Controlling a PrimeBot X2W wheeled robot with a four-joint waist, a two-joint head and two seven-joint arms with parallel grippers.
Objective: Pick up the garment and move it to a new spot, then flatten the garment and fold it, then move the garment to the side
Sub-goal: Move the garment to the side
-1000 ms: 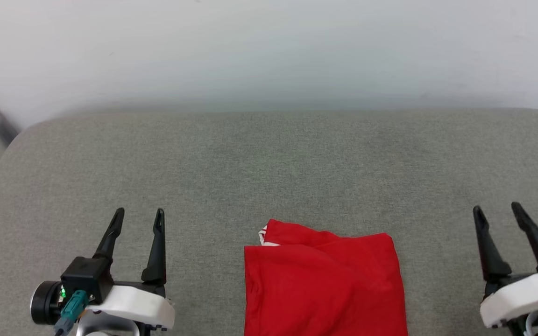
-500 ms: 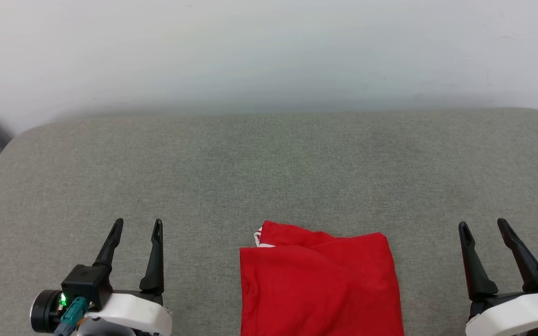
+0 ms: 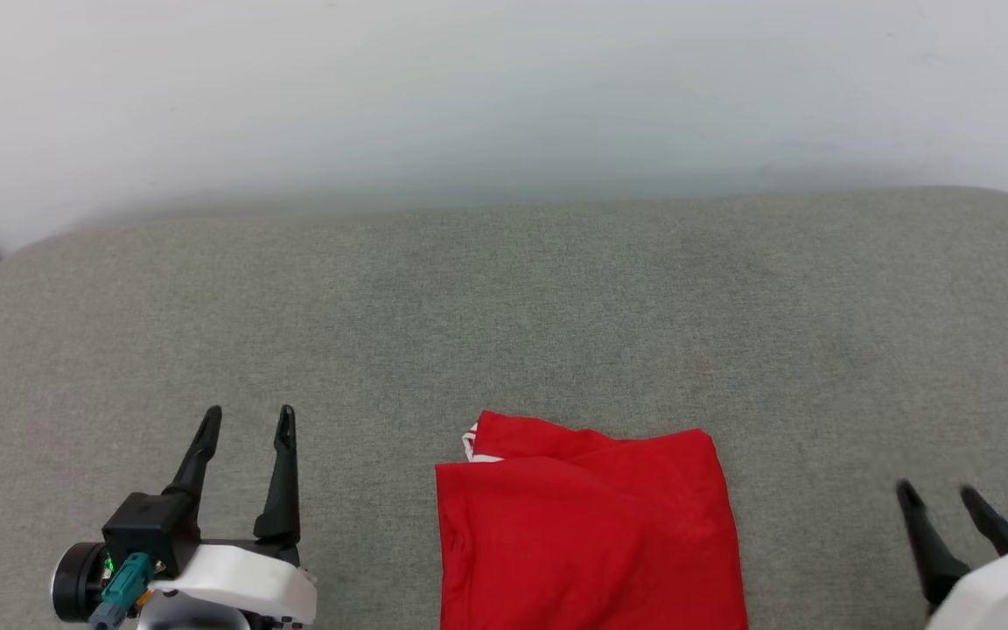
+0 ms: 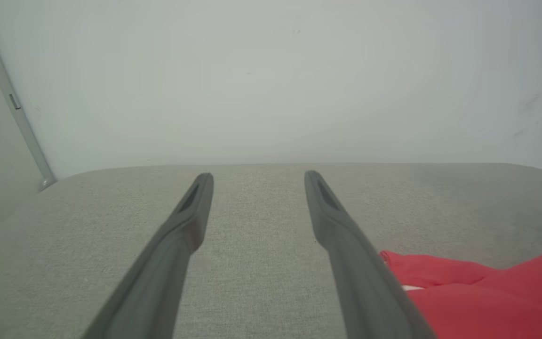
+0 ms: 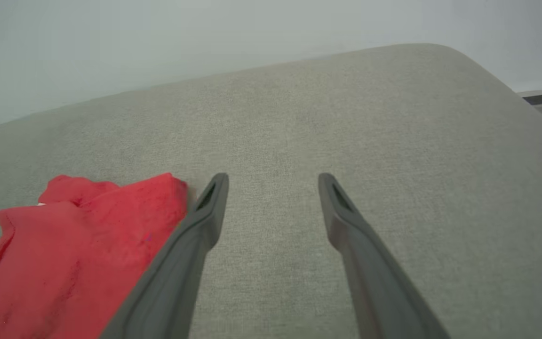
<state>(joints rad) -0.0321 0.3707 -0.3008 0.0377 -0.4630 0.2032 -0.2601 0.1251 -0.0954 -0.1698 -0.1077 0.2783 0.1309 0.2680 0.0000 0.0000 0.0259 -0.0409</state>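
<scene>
Garment (image 3: pixel 587 534) between open grippers

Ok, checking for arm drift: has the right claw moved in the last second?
Yes. Judged against the garment, the right claw has dropped toward the head view's bottom edge.

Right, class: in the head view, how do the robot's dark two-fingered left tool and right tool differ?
The dark two-fingered left tool reaches higher up the view; the right tool sits lower, cut by the corner. The left tool's fingers point almost straight up; the right tool's lean left. Both are open and empty, flanking the folded red T-shirt.
</scene>
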